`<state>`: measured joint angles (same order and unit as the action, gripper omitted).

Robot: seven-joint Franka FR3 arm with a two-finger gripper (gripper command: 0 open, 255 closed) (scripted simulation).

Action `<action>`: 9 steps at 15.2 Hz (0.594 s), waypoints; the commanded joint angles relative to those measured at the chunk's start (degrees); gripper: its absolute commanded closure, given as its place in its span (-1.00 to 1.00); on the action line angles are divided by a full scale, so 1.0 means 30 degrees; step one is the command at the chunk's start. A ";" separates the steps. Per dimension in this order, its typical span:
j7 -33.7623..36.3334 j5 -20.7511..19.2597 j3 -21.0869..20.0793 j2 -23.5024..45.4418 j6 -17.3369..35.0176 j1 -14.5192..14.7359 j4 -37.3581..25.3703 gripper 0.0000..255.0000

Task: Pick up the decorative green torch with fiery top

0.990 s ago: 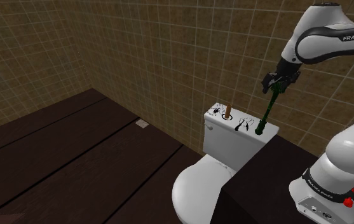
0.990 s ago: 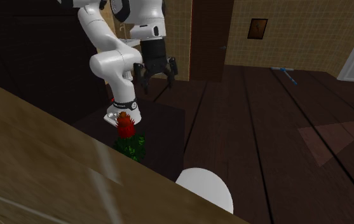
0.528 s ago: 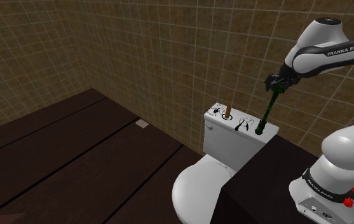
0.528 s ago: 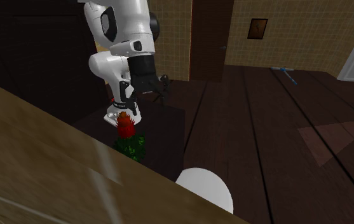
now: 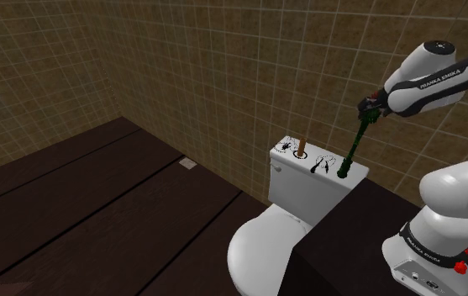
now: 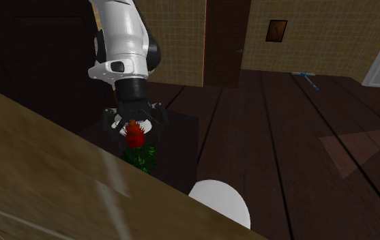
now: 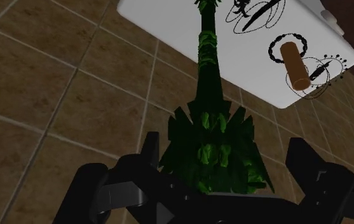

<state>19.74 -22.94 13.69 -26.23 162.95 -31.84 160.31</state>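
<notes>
The green torch [image 5: 354, 151] stands upright on the white toilet tank [image 5: 307, 189], near the tank's end toward the shoulder view's right. Its red and orange fiery top [image 6: 135, 135] sits above spiky green leaves [image 6: 141, 156]. My black gripper [image 5: 370, 108] hangs right over that top, open. In the second exterior view the gripper [image 6: 134, 120] has a finger on each side of the flame. Along the hand, the torch's flared green head [image 7: 210, 153] lies between the gripper's [image 7: 225, 158] spread fingers, which do not clasp it, and its shaft runs down to the tank [image 7: 163, 28].
A short brown cylinder [image 5: 302, 149] and black wire ornaments [image 5: 322, 165] also sit on the tank lid. The tiled wall [image 5: 223, 76] rises just behind the tank. The toilet bowl [image 5: 257, 248] is in front, and dark plank floor [image 5: 97, 210] spreads to the shoulder view's left.
The hand has swung round and come down over the torch's top; a second ago it hung behind and above it in the second exterior view. The torch has not moved.
</notes>
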 commanded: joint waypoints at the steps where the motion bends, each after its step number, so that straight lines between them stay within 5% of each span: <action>1: 0.0327 -0.0330 -0.0070 0.0603 0.0981 -0.0423 0.0075 -1.00; 9: 0.1262 -0.1360 -0.0712 0.2522 0.3423 -0.1533 0.0570 -1.00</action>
<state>23.35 -26.87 11.70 -18.88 172.91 -36.26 161.97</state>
